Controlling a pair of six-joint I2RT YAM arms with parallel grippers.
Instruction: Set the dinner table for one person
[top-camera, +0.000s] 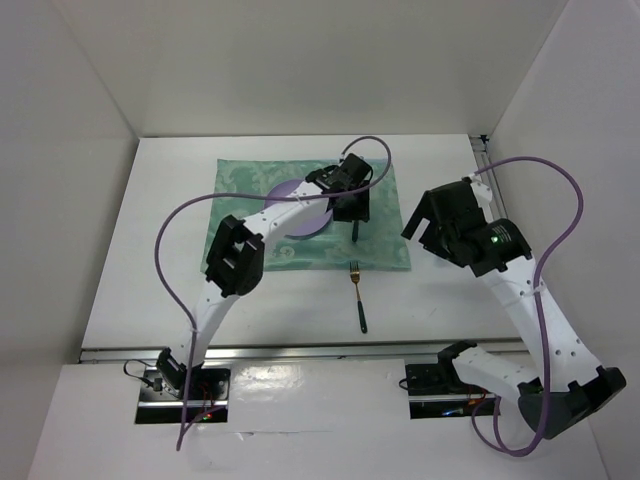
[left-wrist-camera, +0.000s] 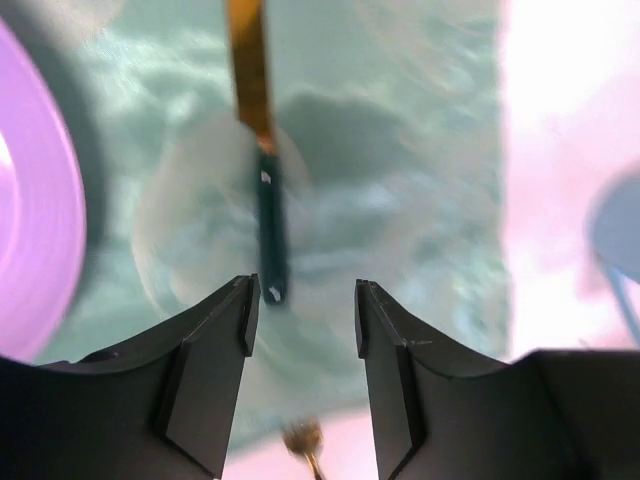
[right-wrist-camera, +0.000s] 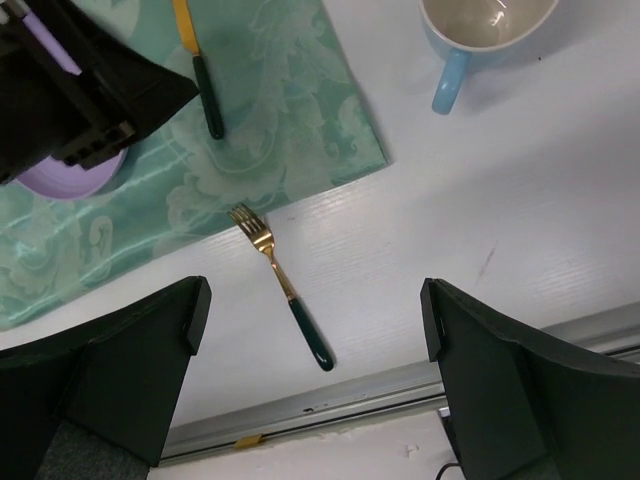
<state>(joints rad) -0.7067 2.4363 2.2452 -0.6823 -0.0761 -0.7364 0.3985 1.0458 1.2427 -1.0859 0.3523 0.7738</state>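
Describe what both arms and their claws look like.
The left arm and right arm are alike: white links joined by black housings. A purple cable loops loosely along each. A small green light glows on the right arm's black wrist housing. The left claw and right claw are matte black, each with two broad wedge-shaped fingers.

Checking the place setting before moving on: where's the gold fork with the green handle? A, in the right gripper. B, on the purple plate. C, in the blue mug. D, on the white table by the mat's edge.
D: the fork lies flat on the white table, tines at the near edge of the teal mat.
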